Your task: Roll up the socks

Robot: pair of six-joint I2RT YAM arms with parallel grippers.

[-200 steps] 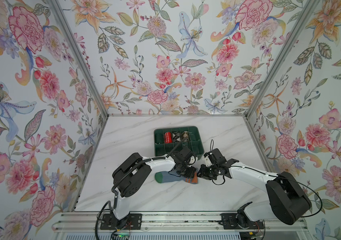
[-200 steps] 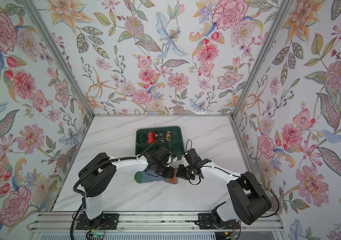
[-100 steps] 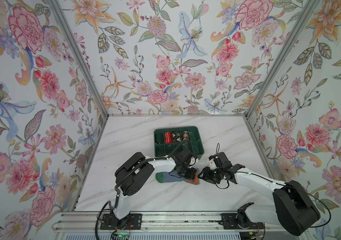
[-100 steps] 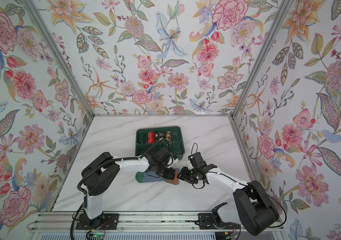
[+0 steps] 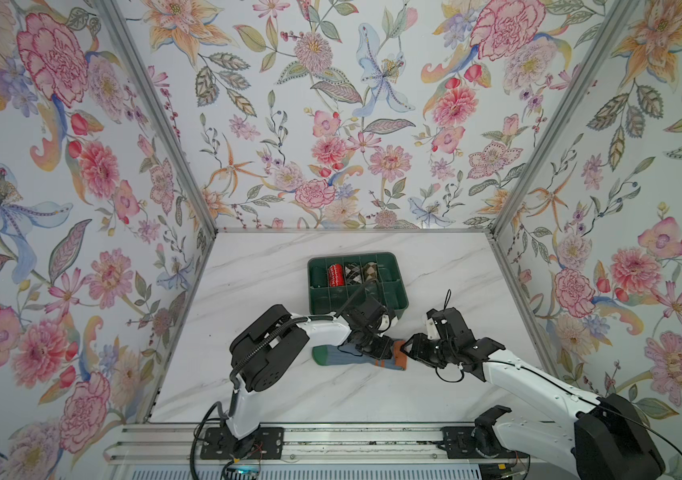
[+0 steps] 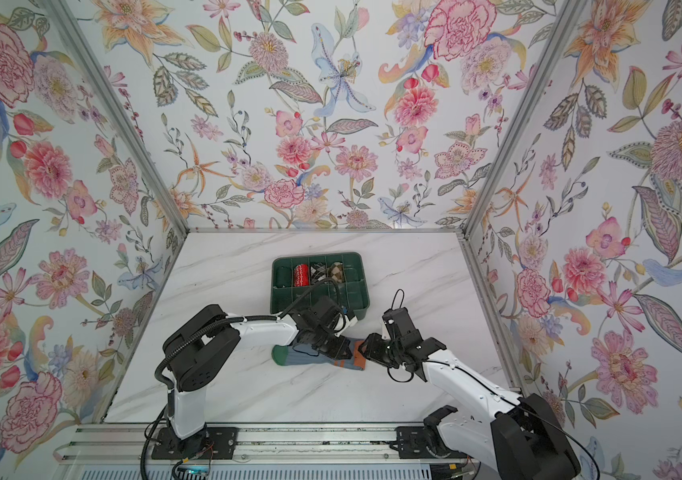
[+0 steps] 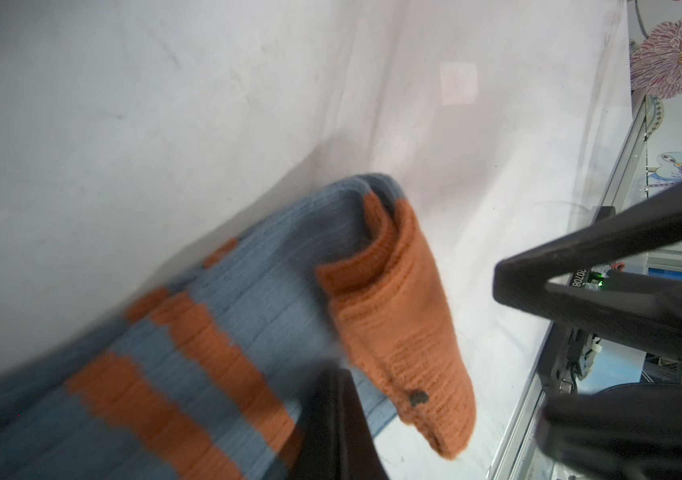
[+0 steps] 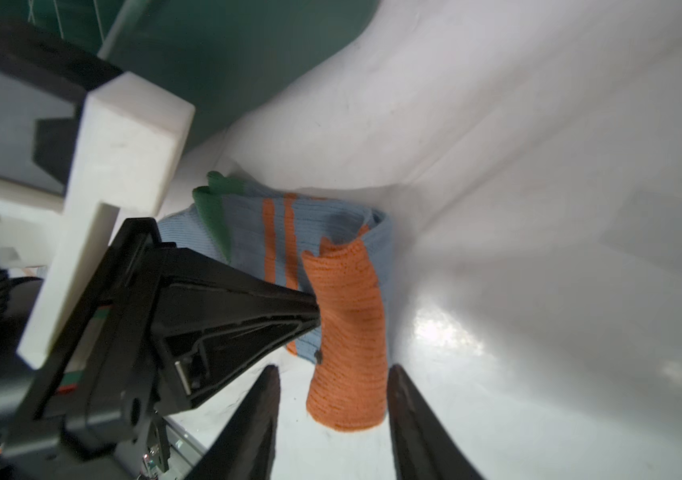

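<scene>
Socks [image 5: 341,358]: lying lengthwise on the marble table [image 5: 289,399], just in front of the green tray [image 5: 400,286]; green toe towards the left arm, orange cuff [image 8: 347,332] towards the right arm, curled upward.
Left gripper [image 5: 376,348]: jaws together, tip bearing on the socks beside the orange cuff.
Right gripper [image 8: 333,370]: jaws apart, one on either side of the cuff's end, neither clearly touching it.
Tray contents: red bundle [image 5: 335,275], black-white bundle [image 5: 350,273] and brown bundle [image 5: 370,272], side by side in the far row.
</scene>
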